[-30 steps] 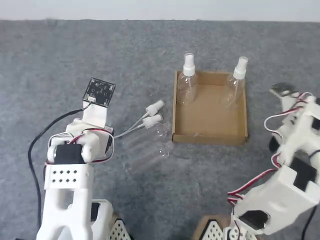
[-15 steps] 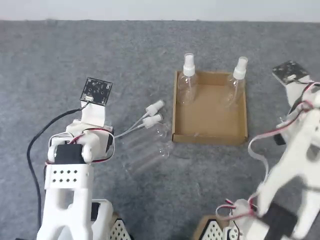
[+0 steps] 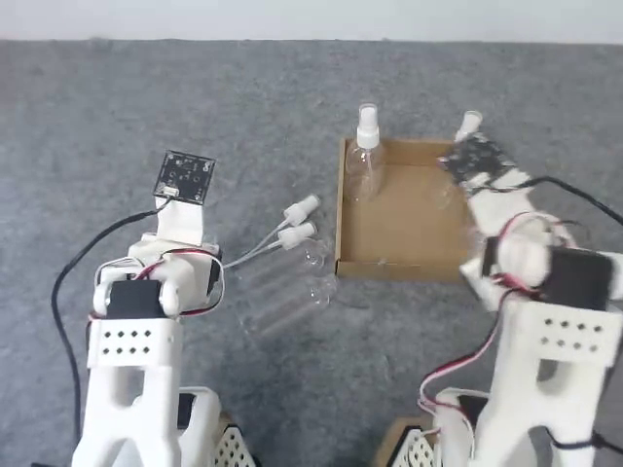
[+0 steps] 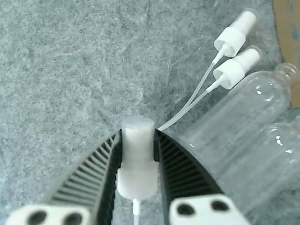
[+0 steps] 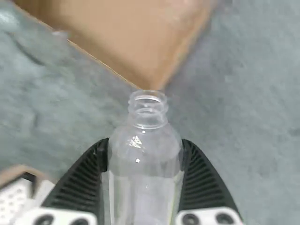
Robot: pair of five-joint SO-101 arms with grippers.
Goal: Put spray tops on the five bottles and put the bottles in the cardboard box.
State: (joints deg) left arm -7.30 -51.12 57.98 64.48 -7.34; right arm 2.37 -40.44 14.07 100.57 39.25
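A spray top (image 4: pixel 137 161) is clamped in the left gripper (image 4: pixel 137 137), head outward, its tube free for a neck. The right gripper (image 5: pixel 145 146) grips an uncapped bottle (image 5: pixel 146 133), mouth outward, probably to take that top. The box (image 5: pixel 136 33) lies beyond that mouth. Spare tops (image 4: pixel 236 37) and bare bottles (image 4: pixel 255 117) lie on the bench (image 4: pixel 56 56) ahead of the left gripper.

Capped bottle (image 3: pixel 469 123) mostly behind rt arm (image 3: pixel 550 336); open bottle (image 5: pixel 144 154) base cut off.
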